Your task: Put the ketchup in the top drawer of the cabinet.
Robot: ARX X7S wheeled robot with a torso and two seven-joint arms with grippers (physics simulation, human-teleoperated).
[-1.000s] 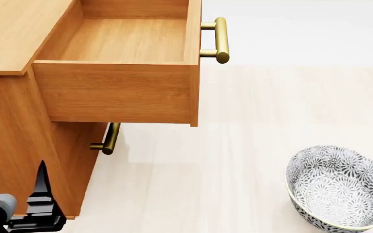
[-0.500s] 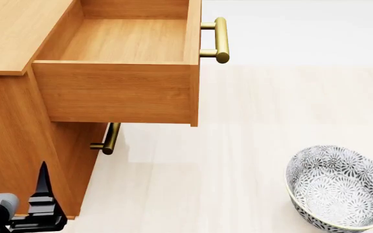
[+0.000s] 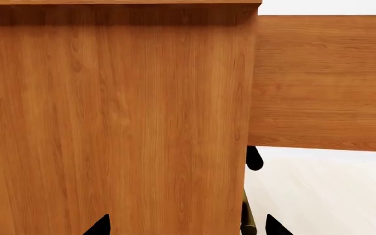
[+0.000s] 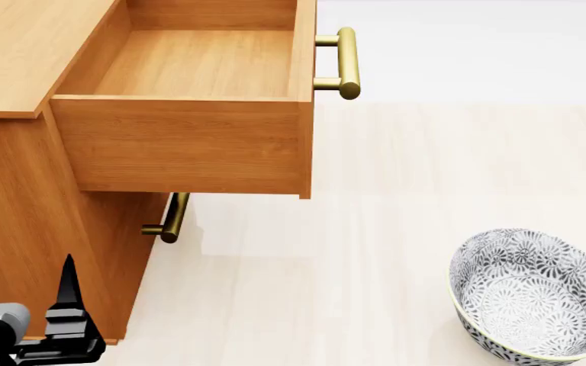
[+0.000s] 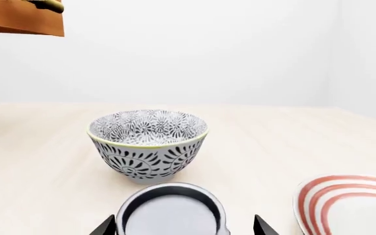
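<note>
The ketchup (image 5: 170, 215) shows only its round silver lid in the right wrist view, close under the camera. My right gripper (image 5: 182, 228) is open, its two black fingertips (image 5: 104, 227) standing either side of the lid with gaps. The cabinet (image 4: 18, 53) stands at the left of the head view with the top drawer (image 4: 196, 69) pulled out and nothing inside it. My left gripper (image 3: 188, 228) is open and empty, facing the cabinet's side panel (image 3: 109, 122). One of its fingers (image 4: 67, 293) shows low at the left. The ketchup is out of the head view.
A grey-patterned white bowl (image 5: 147, 142) stands just beyond the ketchup, and shows as the bowl (image 4: 532, 297) at the lower right on the pale floor (image 4: 375, 252). A red-striped plate (image 5: 351, 205) lies beside the can. The lower drawer's brass handle (image 4: 172, 219) sticks out under the open drawer.
My left gripper has barely moved in the head view. Nothing else has visibly moved.
</note>
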